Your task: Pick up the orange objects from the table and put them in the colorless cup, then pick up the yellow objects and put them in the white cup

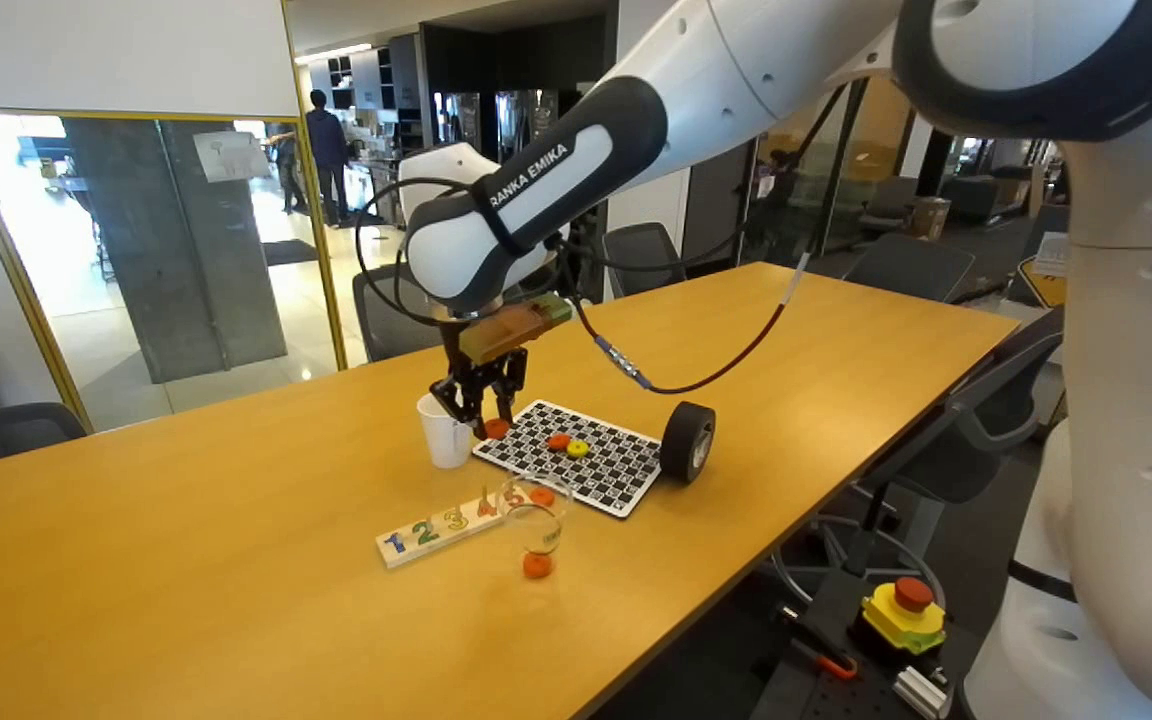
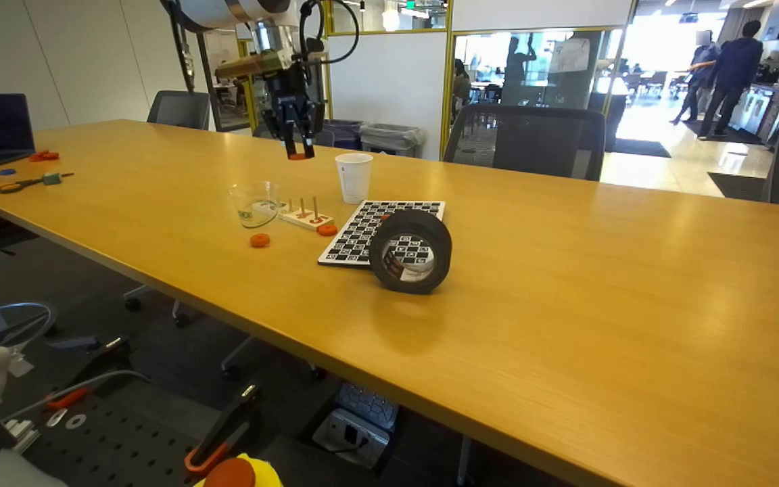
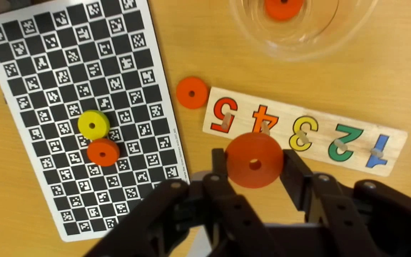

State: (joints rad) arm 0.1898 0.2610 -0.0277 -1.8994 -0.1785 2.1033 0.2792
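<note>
Orange ring [image 3: 254,148]: my jaws grasped it; four loose rings [image 3: 192,101] [image 3: 103,145] [image 1: 537,567] remained.
Clear cup [image 3: 312,40]: stood at wrist-view 1 o'clock, seemingly holding none.
Yellow ring [image 3: 88,120]: lay at 9 o'clock, outside the white cup [image 2: 354,180].

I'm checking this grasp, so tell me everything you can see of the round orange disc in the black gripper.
The round orange disc is plain, with a small hole through its middle; it may be painted wood, though that is uncertain. The black gripper pinches it at opposite edges, roughly flat, in the air above the tan wood-look table. Nothing else visibly touches it.
</note>
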